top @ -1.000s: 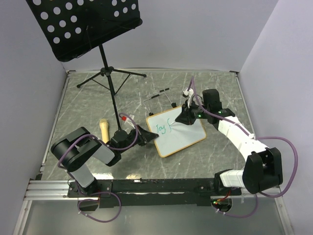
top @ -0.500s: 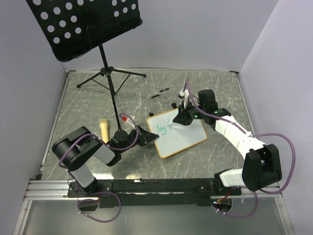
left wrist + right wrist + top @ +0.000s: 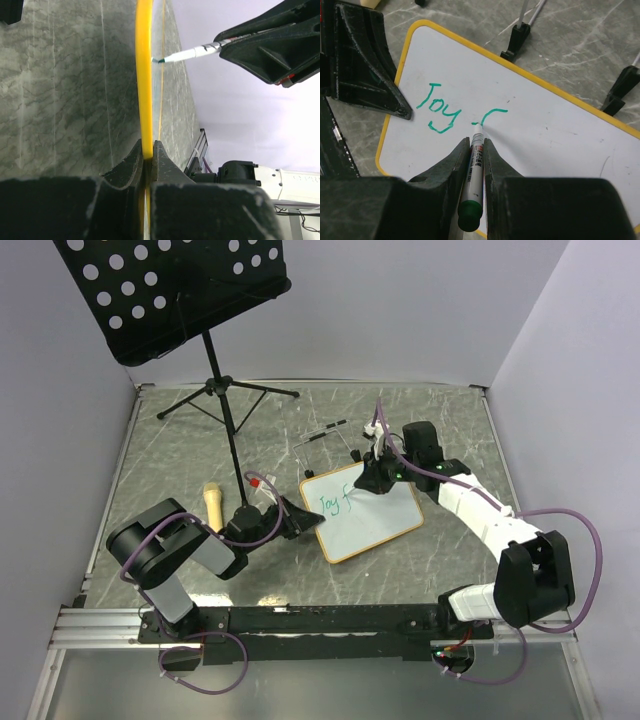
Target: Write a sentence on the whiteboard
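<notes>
The whiteboard (image 3: 375,520) is held tilted above the grey marbled table, with "Joy" and a started letter in green on it (image 3: 440,107). My left gripper (image 3: 300,518) is shut on the board's left frame edge (image 3: 145,90), seen edge-on in the left wrist view. My right gripper (image 3: 364,486) is shut on a green marker (image 3: 475,175), whose tip touches the board at the left of the started letter. The marker also shows in the left wrist view (image 3: 185,54).
A black perforated music stand (image 3: 185,290) with tripod legs stands at the back left. A tan microphone-like object (image 3: 213,505) lies left of the board. A wire easel (image 3: 330,440) with black feet (image 3: 517,37) sits just behind the board.
My right gripper has shifted slightly down and left with the marker, adding a short stroke to the started letter. The left gripper and the board have not moved.
</notes>
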`<act>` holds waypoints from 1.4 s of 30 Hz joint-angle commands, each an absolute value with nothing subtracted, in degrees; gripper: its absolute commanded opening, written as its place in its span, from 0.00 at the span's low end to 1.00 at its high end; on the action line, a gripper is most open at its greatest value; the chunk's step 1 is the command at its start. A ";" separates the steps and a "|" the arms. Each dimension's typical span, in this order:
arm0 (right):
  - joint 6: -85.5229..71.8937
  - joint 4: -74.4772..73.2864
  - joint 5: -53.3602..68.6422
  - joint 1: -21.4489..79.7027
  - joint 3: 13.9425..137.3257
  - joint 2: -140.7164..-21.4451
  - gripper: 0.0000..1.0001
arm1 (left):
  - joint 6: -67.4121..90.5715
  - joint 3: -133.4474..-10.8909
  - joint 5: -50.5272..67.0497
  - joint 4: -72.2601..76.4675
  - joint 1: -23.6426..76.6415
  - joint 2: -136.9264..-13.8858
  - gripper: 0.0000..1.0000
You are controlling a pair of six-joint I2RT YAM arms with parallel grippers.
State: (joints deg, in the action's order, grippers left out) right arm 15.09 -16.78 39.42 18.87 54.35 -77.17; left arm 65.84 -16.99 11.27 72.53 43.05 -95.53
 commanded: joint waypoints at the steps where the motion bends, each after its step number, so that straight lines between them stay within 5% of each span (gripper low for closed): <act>1: 15.47 -17.05 35.42 18.90 56.78 -77.87 0.00 | 64.95 -18.11 12.75 95.98 43.24 -95.19 0.01; 42: 14.76 -17.31 40.52 16.61 56.69 -78.75 0.00 | 65.30 -18.19 12.74 96.50 43.42 -95.45 0.01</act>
State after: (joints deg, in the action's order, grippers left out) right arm 13.50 -15.88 39.27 16.25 54.13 -77.41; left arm 66.04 -16.99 11.29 72.60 43.05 -95.53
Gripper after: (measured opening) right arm 0.207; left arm 0.055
